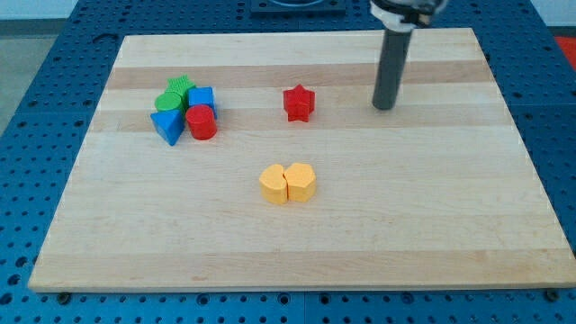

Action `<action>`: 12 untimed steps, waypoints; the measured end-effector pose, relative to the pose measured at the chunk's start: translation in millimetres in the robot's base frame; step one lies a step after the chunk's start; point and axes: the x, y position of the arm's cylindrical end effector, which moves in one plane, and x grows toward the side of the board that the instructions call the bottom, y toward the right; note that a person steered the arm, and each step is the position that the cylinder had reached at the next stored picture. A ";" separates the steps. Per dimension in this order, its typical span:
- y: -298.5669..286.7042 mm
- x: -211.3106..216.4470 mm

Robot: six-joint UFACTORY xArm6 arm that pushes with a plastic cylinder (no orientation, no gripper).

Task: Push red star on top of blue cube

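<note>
Task barely begun, judging by the layout: nothing yet brought together.

At the view's left, on the pale wooden board (108,225), a tight cluster of small blocks. Green star-like block (183,87) at the cluster's top, with a second green block (166,100) just below and left of it, shape hard to make out. Blue triangular block (167,127) at the lower left. Red cylinder (202,122) at the lower right, touching or nearly touching the blue cube (202,97) directly above it. Cube hemmed in on its left and lower sides, open only toward the view's right and top.

Toward the middle, the red star (298,103), a small solid block, alone on bare wood, well apart from the cube and roughly level with it. Nearer the view's bottom, a yellow hexagon-like block (275,184) and a yellow rounded block (301,181), pressed side by side, clear of the star's likely path.

Further right, my tip (384,107), the lower end of the straight dark rod, near the star's right side but not touching. No fingers or jaws here to open or close.

Left to do: close that gap, then slide the star leftward to the cube.

Cut off at the view's top: the rod's upper mount and the arm. Hidden: contact faces inside the cluster.
</note>
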 end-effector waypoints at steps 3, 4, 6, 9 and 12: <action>-83.1 -17.4; -115.8 -39.5; -78.6 -6.5; -169.7 -14.9; -148.0 -29.0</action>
